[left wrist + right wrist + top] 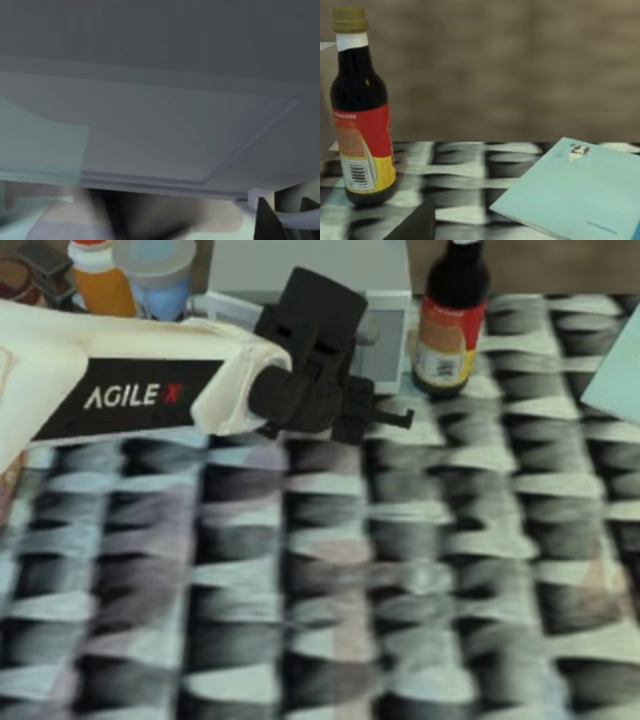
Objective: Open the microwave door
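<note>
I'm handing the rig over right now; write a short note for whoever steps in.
Left end effector: at the microwave front, far side of the table, beside the dark sauce bottle. Its wrist view is filled by the microwave door.
Right arm: out of the top view; its camera faces the bottle and a light blue book.
Done: approach to the door.
Left: whether the door has started to open is unclear; pull it open.

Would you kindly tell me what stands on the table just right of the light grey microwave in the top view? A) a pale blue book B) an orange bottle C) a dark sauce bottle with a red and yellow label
C: the dark sauce bottle with a red and yellow label stands upright beside the light grey microwave.
</note>
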Available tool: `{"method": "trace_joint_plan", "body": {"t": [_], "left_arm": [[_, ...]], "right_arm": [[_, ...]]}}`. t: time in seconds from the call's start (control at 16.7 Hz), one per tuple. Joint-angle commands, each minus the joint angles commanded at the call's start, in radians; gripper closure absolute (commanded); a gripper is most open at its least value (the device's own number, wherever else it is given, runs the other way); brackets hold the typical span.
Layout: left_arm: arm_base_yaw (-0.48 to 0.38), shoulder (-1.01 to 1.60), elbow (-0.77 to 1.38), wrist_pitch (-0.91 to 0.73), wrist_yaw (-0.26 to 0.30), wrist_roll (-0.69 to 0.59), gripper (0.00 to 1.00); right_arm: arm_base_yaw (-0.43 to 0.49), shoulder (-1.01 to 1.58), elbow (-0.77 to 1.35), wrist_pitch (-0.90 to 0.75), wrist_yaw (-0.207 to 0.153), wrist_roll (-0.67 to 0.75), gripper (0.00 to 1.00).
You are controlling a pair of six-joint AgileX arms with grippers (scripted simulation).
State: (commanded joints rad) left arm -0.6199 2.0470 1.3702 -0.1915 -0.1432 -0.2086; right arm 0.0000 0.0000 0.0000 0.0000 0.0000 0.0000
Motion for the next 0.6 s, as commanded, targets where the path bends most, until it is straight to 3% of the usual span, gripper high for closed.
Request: {"method": "trace_joint_plan", "body": {"t": [0.6], "left_arm": [[0.013,-0.028,-0.044,0.021,0.039,0.046,1.00]], "right_arm": [[0.000,0.000,0.000,0.000,0.000,0.000,0.00]]}}
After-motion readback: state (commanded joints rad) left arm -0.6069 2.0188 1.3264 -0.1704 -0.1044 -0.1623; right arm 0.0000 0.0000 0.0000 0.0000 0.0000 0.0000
